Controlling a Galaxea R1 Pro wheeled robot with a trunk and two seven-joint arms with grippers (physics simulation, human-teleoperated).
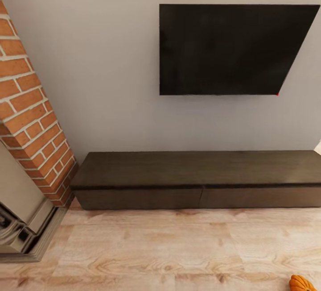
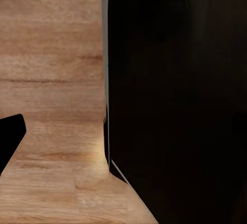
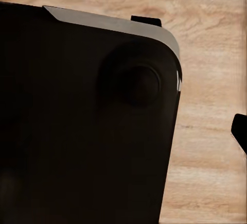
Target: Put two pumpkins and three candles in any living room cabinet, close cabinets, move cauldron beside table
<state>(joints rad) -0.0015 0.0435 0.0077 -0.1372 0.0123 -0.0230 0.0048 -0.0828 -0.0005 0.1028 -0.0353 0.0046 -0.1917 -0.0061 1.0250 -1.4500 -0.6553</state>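
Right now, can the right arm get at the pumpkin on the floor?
Probably not yet. The pumpkin sits on the wooden floor at the head view's lower right edge, well short of the cabinet. The wrist views show floor and the robot's dark body, no pumpkin.

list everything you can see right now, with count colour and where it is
cabinet: one, dark brown, low against the wall, both drawer fronts shut
pumpkin: one, orange, on the floor at the head view's lower right corner, partly cut off
tv: one, black, mounted on the wall above the cabinet
brick column: one, red-orange, left of the cabinet
fireplace surround: one, beige-grey, at the foot of the bricks
floor: light wood planks
robot body: dark panels, close in both wrist views
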